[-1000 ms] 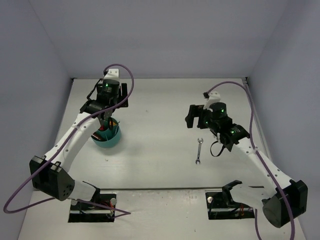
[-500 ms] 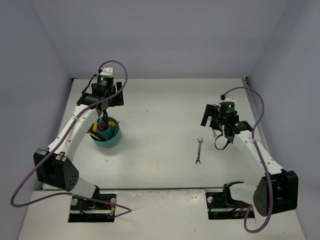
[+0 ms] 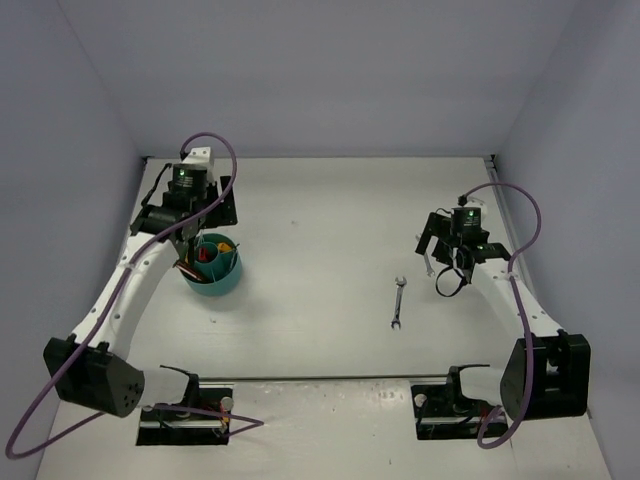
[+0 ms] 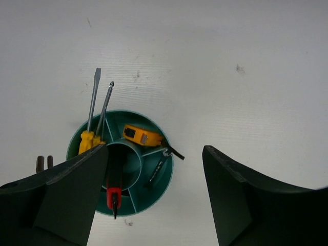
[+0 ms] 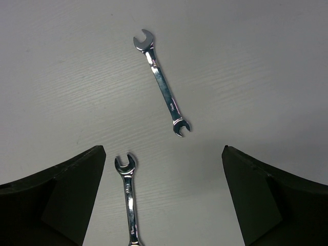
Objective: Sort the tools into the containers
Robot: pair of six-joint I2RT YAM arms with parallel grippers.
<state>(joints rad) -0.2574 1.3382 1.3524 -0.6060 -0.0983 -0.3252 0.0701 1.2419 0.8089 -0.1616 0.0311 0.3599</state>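
**Both claws open; two wrenches left outside the bowl**

The left claw [image 4: 154, 151] is spread wide and holds nothing. A second ago it was over the teal bowl [image 4: 146, 197]; it has since moved only a little and still partly hides the bowl from the top view. The right claw [image 5: 161, 154] is also wide open and empty. It has swung from near the middle of the surface [image 3: 320, 220] toward the right edge.

The one bowl sits at the left of the surface. It contains:
- two yellow-handled screwdrivers [image 4: 94, 102] with their shafts sticking out over the rim
- one orange-headed tool [image 4: 141, 136]
- one small silver wrench [image 4: 158, 169]
- one red-and-black knife [image 4: 113, 197]

Two dark stubs [image 4: 44, 163] show by its left edge. The finger mostly hides them, so I cannot tell what they are.

Two more wrenches lie loose on the right side. The far wrench [image 5: 161, 89] lies well out in front of the right claw. The near wrench [image 5: 128, 197] lies just below it.
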